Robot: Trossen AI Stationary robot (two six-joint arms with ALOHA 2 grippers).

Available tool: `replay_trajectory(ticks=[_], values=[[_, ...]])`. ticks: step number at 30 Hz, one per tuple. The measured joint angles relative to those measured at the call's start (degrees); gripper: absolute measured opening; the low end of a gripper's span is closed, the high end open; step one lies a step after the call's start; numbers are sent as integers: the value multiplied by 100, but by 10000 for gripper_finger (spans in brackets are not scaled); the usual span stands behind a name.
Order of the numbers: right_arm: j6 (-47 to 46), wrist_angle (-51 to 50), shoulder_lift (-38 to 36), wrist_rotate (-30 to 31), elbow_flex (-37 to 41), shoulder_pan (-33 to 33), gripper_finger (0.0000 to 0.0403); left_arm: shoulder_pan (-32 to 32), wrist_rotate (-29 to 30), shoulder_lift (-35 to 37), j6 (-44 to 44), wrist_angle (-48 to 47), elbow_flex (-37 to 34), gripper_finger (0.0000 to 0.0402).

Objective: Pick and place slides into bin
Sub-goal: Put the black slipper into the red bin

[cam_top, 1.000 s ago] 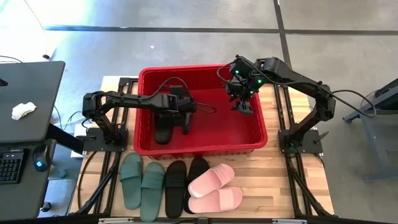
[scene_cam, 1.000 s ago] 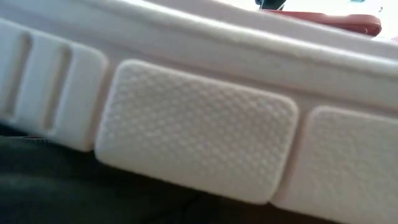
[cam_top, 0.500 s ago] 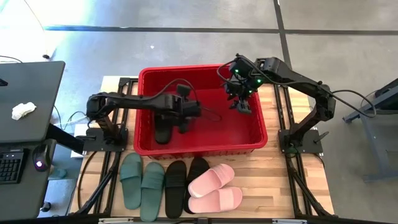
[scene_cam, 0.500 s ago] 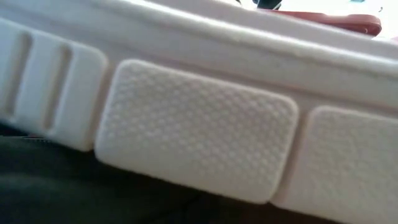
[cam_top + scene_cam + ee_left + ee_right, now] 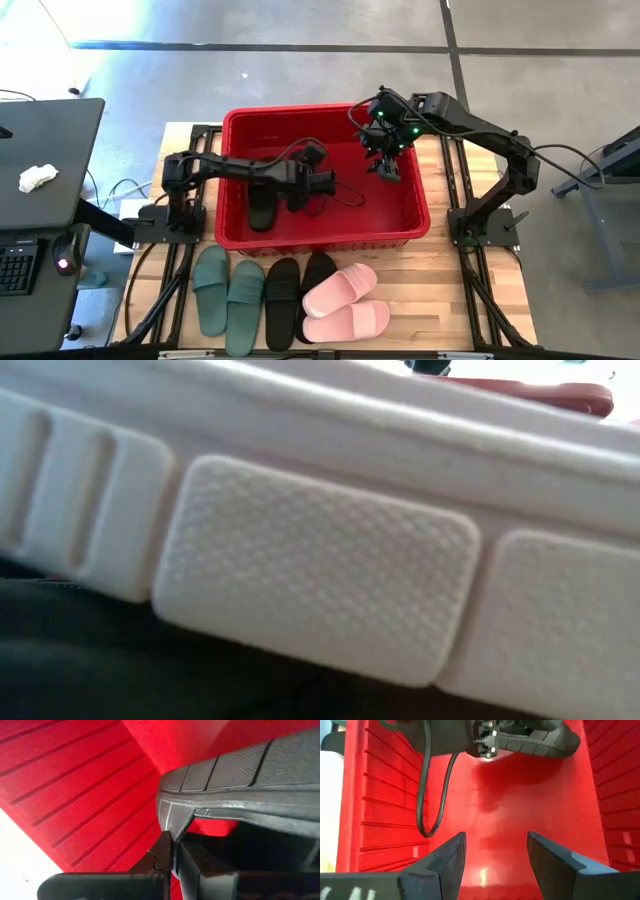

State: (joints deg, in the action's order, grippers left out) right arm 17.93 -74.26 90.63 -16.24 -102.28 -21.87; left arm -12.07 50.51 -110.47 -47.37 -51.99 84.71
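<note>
The red bin (image 5: pixel 325 180) sits at the middle of the wooden table (image 5: pixel 450 300), and both arms reach into it. The left gripper (image 5: pixel 318 186) is over the bin's middle with its fingers (image 5: pixel 167 851) pinched tight on the edge of a black slide (image 5: pixel 240 790) — the left wrist view shows the ribbed sole clamped right at the fingertips, with the bin's ridged red wall behind. From above, this held slide (image 5: pixel 298 196) hangs dark just beside the gripper. 1 more black slide (image 5: pixel 262 208) lies on the bin floor nearby, toward the left wall.

The right gripper (image 5: pixel 388 166) hovers over the bin's right half, its 2 fingers (image 5: pixel 451 857) spread wide and holding nothing; its wrist view looks down at bare red floor between them, with the left arm and its black slide (image 5: pixel 535 740) farther off.

On the table in front of the bin lie 6 slides in a row — 2 sage green slides (image 5: pixel 228 290), 2 black slides (image 5: pixel 298 288) and 2 pale pink slides (image 5: pixel 342 300).

The low view is filled by a pale textured sole (image 5: pixel 320 570) close against the lens.
</note>
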Motion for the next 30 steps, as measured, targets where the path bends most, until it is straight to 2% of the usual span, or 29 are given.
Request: replay_trajectory(ticks=[5,9,15,24,30], values=[[-54,5,0,85,0,0,199,90,473,-207,-245,-211,-2,1],[-120,41,0,226,0,0,199,210,567,-317,-372,-222,-2,1],[-128,89,0,264,0,0,199,236,415,-322,-386,-31,-2,1],[-204,87,0,266,0,0,199,173,76,-377,-1031,177,0,1],[-254,85,0,266,0,0,199,105,154,-516,-1135,112,5,1]])
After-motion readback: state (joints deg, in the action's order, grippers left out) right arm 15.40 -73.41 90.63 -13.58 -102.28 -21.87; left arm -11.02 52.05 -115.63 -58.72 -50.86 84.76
